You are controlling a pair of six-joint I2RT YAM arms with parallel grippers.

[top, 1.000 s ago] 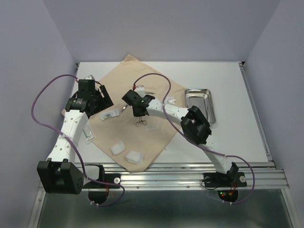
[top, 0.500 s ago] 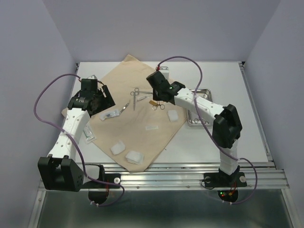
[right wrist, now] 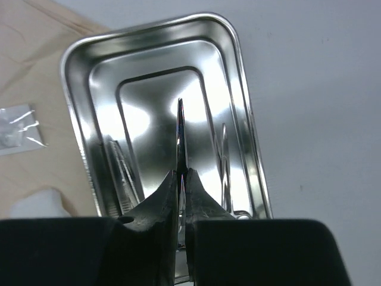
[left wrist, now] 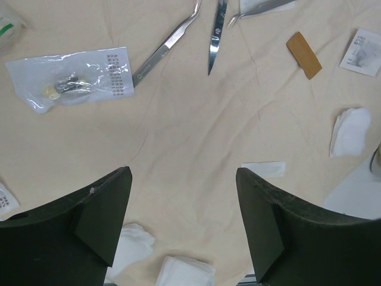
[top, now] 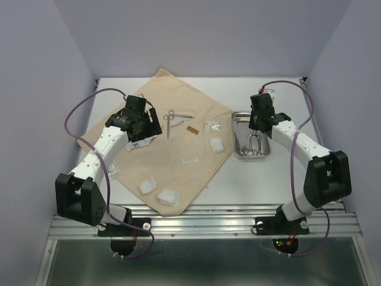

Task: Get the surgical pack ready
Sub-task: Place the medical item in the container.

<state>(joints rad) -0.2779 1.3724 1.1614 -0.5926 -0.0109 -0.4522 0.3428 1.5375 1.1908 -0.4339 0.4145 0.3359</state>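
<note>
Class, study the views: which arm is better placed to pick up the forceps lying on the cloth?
Left. The left arm's jaws stand open above the cloth, the forceps just ahead of them. The right arm's jaws are shut on a thin steel instrument over the steel tray.

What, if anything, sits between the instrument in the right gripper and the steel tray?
Nothing visible. The right gripper is shut on a thin steel instrument directly over the steel tray, where other steel instruments already lie to the sides.
</note>
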